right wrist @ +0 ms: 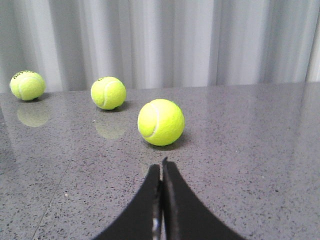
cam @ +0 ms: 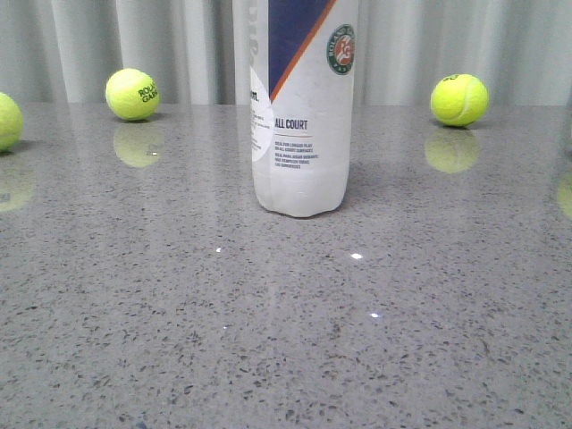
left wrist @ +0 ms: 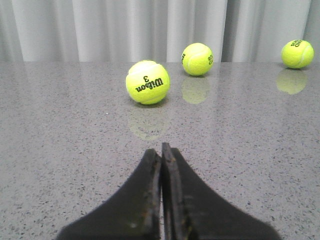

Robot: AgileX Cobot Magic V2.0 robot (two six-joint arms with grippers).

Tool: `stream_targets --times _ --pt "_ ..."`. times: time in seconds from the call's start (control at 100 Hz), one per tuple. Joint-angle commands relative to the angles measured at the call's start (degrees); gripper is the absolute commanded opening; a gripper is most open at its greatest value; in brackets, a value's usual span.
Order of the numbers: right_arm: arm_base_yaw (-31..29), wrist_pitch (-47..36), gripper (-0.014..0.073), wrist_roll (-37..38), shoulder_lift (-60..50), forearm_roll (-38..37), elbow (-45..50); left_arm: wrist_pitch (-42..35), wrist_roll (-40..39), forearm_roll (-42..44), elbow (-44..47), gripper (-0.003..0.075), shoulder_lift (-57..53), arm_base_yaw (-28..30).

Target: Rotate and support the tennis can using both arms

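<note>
The tennis can stands upright on the grey speckled table at the centre of the front view; it is white with a navy section, an orange stripe, a round emblem and "ALL COURT" text, and its top is cut off by the frame. Neither arm shows in the front view. My left gripper is shut and empty, low over the table, and the can is out of its view. My right gripper is shut and empty too, also low over the table with the can out of view.
Yellow-green tennis balls lie on the table: at the back left, at the left edge and at the back right. A Wilson ball lies ahead of the left gripper, another ball ahead of the right. A grey curtain hangs behind.
</note>
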Motion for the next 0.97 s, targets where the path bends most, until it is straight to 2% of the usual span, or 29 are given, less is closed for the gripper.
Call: stream_targets --times 0.0,0.08,0.22,0.96 --pt "-0.35 -2.26 -0.0055 0.15 -2.95 -1.66 -1.07 -4.48 0.04 -0.56 2.66 -0.0021 -2.17 0.17" --pt "-0.35 1.26 -0.0055 0.15 -6.77 -1.6 -1.07 -4.48 0.04 -0.56 2.66 -0.0021 -2.17 0.17" --pt "-0.24 4.16 -0.0055 0.15 -6.37 -0.36 -1.07 -4.48 0.04 -0.56 2.66 -0.0021 -2.17 0.17" --pt "-0.24 4.67 -0.0055 0.02 -6.37 0.56 -1.07 -4.48 0.04 -0.56 2.66 -0.0021 -2.17 0.17"
